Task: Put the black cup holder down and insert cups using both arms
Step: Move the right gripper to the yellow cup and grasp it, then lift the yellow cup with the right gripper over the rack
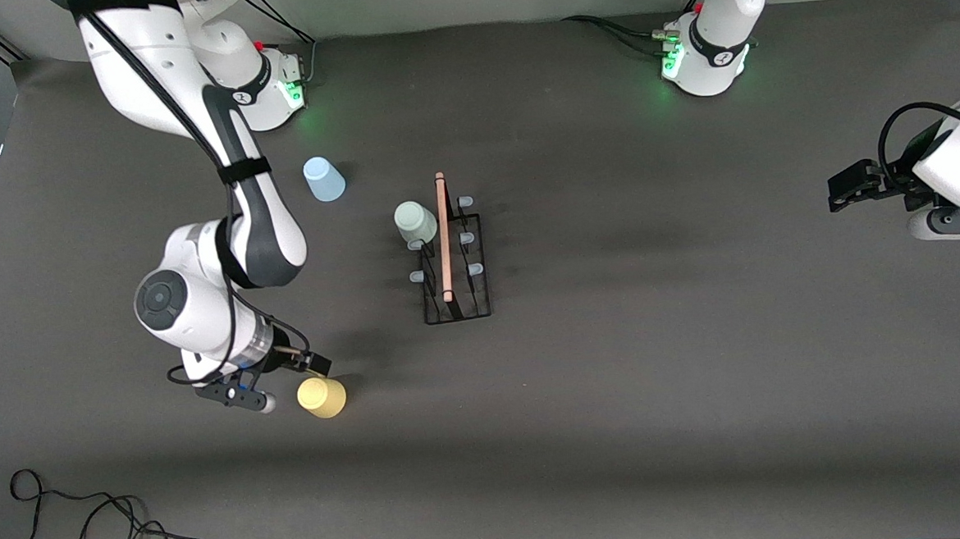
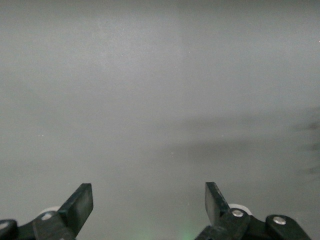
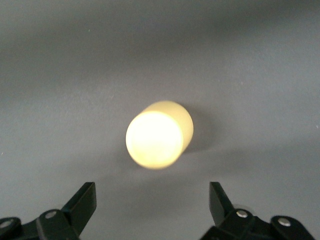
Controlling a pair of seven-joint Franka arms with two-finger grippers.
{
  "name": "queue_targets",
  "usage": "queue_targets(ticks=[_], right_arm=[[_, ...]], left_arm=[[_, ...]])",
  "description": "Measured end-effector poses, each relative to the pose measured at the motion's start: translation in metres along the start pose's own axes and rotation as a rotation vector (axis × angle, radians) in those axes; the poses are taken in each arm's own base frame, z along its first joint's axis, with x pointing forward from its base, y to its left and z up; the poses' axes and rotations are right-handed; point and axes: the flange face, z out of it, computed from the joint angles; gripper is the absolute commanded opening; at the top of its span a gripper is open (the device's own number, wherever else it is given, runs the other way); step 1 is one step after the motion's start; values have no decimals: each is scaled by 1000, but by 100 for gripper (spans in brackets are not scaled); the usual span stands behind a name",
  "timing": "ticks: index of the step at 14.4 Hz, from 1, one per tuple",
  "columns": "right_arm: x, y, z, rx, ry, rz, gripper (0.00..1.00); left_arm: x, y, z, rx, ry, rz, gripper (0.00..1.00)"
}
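The black cup holder [image 1: 455, 262] stands mid-table, its wooden handle [image 1: 444, 238] along the top. The mint green cup [image 1: 414, 222] sits upside down on a prong on the side toward the right arm's end. The light blue cup [image 1: 323, 180] stands upside down on the table, farther from the front camera. The yellow cup [image 1: 322, 397] stands nearer to that camera and also shows in the right wrist view [image 3: 157, 137]. My right gripper [image 1: 308, 369] [image 3: 152, 200] hovers open and empty just beside it. My left gripper [image 1: 841, 189] [image 2: 149, 200] waits open and empty over the left arm's end.
A black cable [image 1: 91, 528] loops on the table's near edge at the right arm's end. The two arm bases [image 1: 273, 75] [image 1: 703, 56] stand along the table's edge farthest from the front camera. The dark table mat [image 1: 657, 359] is bare toward the left arm's end.
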Motion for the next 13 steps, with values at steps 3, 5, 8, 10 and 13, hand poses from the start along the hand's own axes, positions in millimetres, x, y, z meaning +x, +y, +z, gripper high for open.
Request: queue_targets(ticks=[3, 5, 8, 10, 13], right_arm=[[9, -1, 27, -16, 44, -5, 100], [9, 0, 50, -29, 63, -7, 100], [7, -1, 71, -22, 67, 9, 1], [9, -6, 69, -3, 71, 18, 0], [13, -15, 54, 20, 80, 17, 0]], left_arm=[[0, 0, 1, 0, -2, 0, 100], [1, 0, 2, 0, -3, 0, 100], [2, 0, 4, 0, -8, 1, 100], [3, 1, 5, 0, -10, 1, 100], [3, 3, 6, 0, -10, 5, 100]])
